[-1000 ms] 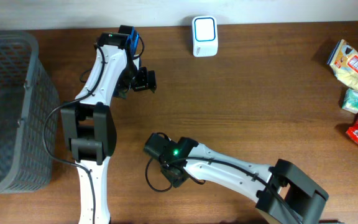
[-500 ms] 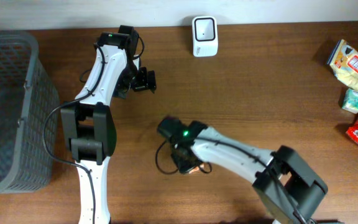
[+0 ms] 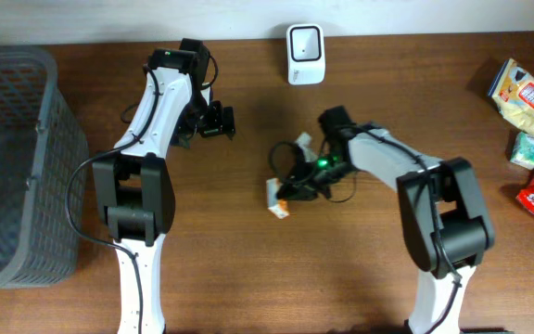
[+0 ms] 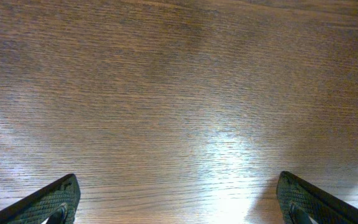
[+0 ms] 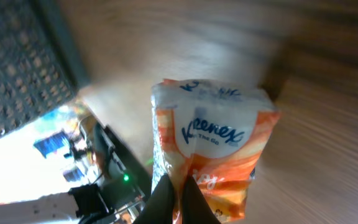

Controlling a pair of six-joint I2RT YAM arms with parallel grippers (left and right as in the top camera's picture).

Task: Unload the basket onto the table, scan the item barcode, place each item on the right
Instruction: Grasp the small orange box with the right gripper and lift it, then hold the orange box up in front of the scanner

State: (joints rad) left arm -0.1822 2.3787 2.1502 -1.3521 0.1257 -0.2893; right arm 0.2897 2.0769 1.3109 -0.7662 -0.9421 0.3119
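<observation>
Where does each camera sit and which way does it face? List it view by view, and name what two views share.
Overhead: fixed above the table, facing straight down; both arms, left tool and right tool show.
Left wrist: on the left arm, facing bare wood; its two spread fingertips show.
Right wrist: on the right arm, facing along shut fingers at the Kleenex pack, basket behind.
Shared: overhead and right wrist both show the Kleenex pack and basket.

Brown wood-grain desk (image 3: 248, 269) is filling the overhead view, w/ a pale wall strip (image 3: 415, 14) running along its far edge. Soft glare (image 4: 229, 155) is shining off the desk top in L wrist view. A bright patch (image 5: 17, 168) is washing out the lower left of R wrist view; details unclear.
</observation>
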